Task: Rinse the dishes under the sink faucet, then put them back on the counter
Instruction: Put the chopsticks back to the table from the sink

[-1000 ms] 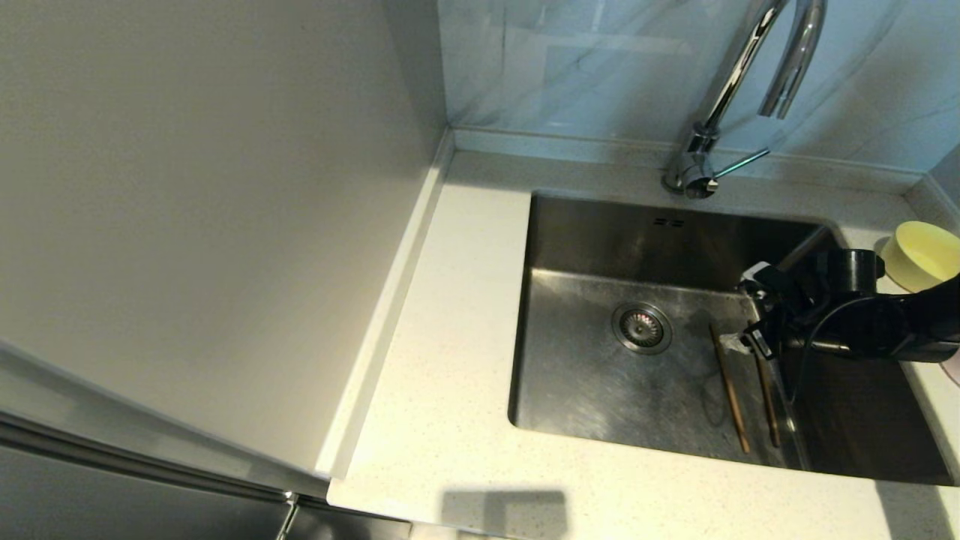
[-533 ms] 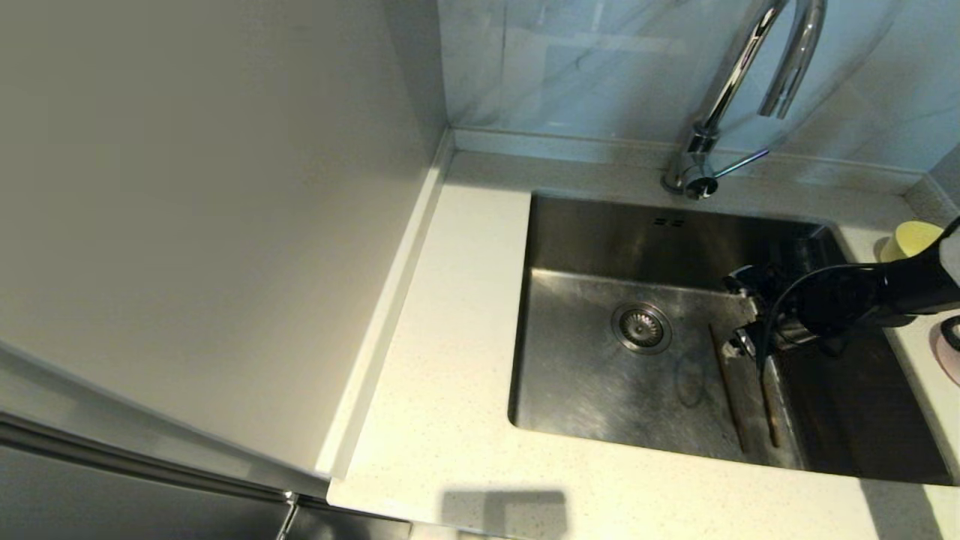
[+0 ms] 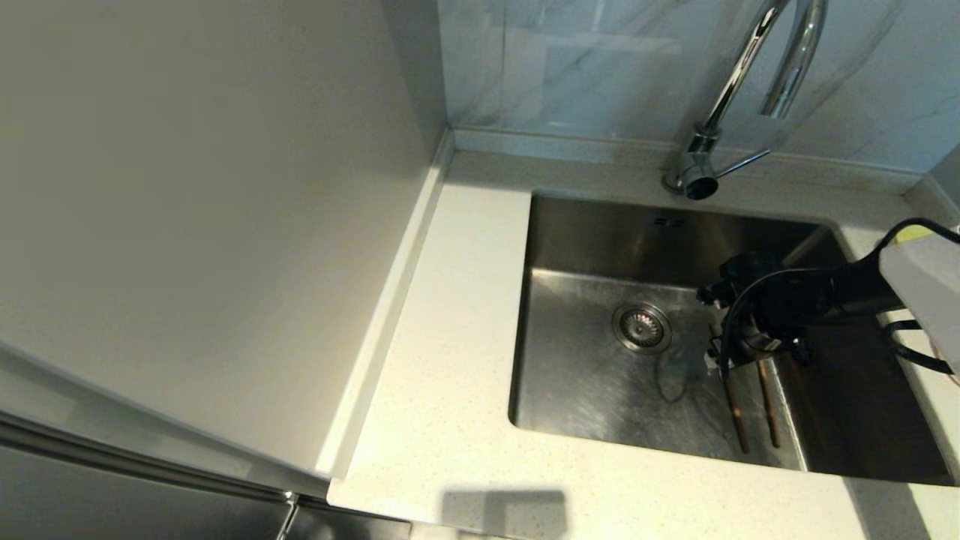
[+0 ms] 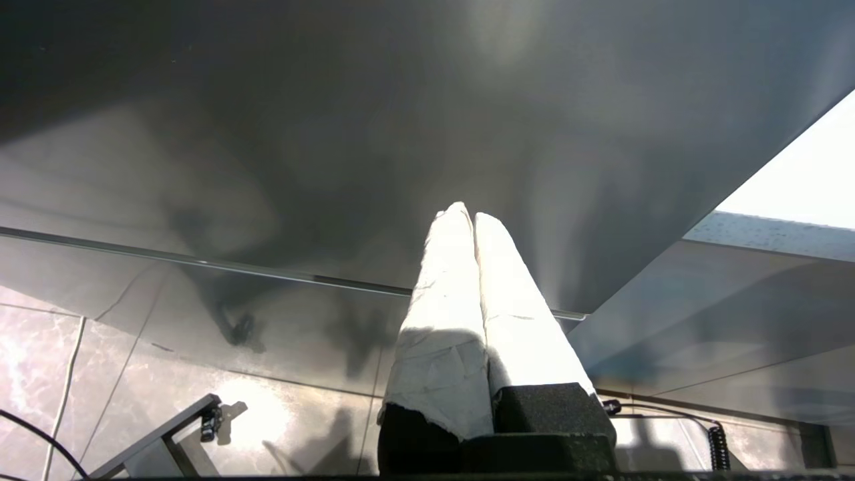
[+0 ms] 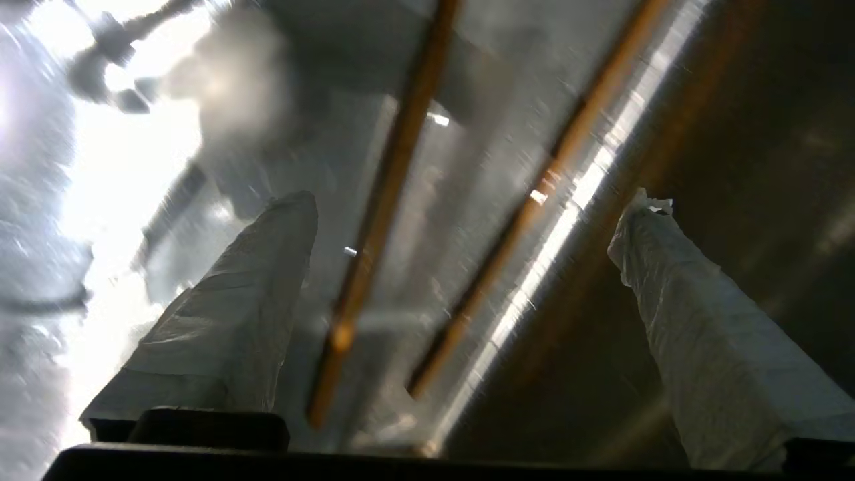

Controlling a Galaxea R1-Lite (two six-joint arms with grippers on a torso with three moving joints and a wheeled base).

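The right gripper (image 5: 461, 200) is reaching down into the sink (image 3: 592, 240) with its white-wrapped fingers (image 5: 234, 307) spread wide, and both wooden chopsticks (image 5: 394, 194) are lying in the gap between them, neither one pinched. In the head view the right gripper (image 3: 712, 330) is hanging over the far ends of the chopsticks (image 3: 735, 412), which are resting side by side, a little apart, on the basin floor near the right wall, their near ends pointing toward the front edge. The round drain strainer (image 3: 641, 328) is sitting just to the left of the gripper, and the two overflow slots (image 3: 669, 221) are showing on the back wall of the basin. The sink faucet (image 3: 750, 90) is standing behind the basin on the counter (image 3: 457, 315), its spout arching above the gripper and its thin lever sticking out to the right. A sliver of the yellow-green bowl (image 3: 913, 234) is peeking out behind the right arm at the counter's far right corner. The left gripper (image 4: 467, 217) is parked away from the sink, its fingers pressed together and holding nothing, facing a dark glossy panel (image 4: 334, 133).
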